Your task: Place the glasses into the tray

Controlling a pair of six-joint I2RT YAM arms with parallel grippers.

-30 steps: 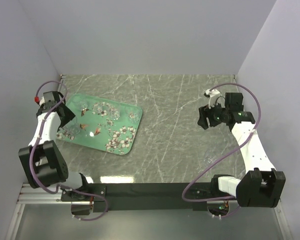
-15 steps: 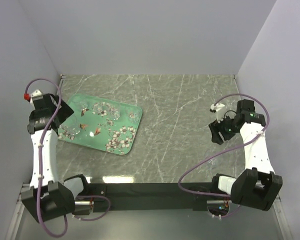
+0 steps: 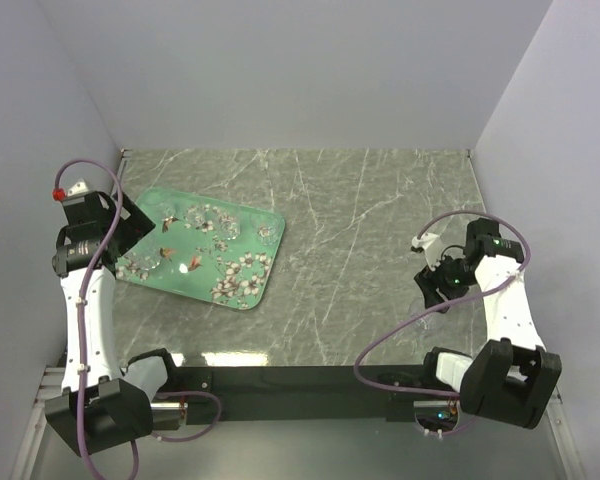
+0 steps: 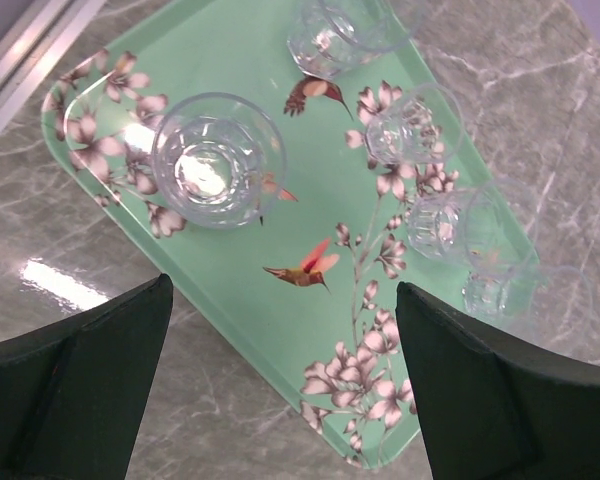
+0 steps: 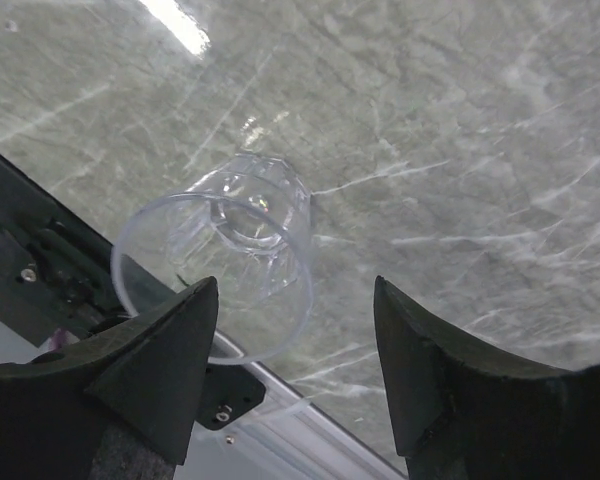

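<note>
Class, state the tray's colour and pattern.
The tray is mint green with blossoms and hummingbirds; left wrist view.

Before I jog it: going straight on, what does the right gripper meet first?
Likely the small clear drinking glass on the grey marbled table, ahead of the open right gripper.

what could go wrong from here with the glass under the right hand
The glass stands near the table's near edge; a bump from the open right hand could knock it off. It is clear and smooth, so it may slip when gripped. The tray already holds several glasses; setting it down could hit one.
</note>
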